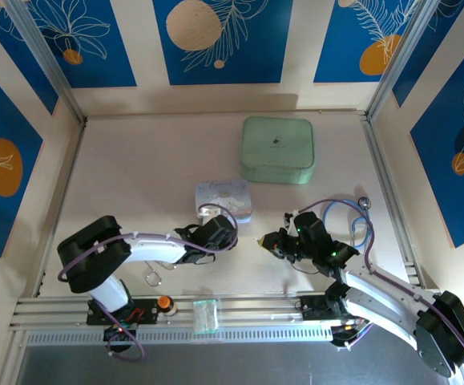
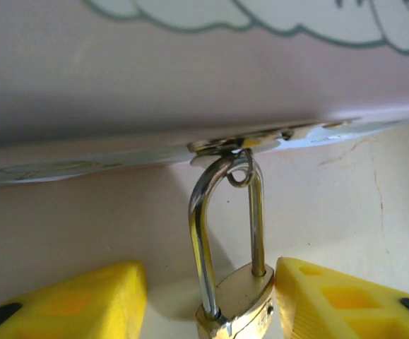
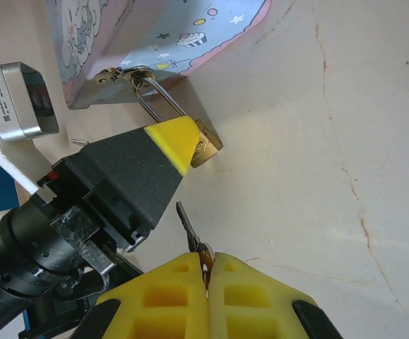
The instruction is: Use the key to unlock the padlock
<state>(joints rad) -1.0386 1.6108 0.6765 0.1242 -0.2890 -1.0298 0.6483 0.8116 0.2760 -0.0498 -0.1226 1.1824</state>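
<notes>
Right hand pinches the key tight, padlock just ahead. Left hand straddles the padlock half open, not clamping; a misaligned key could shove it aside.

- The padlock was hung on the tin's near edge, between the left gripper's fingers.
- The key was held to its right.
- A box was set behind the tin.
</notes>
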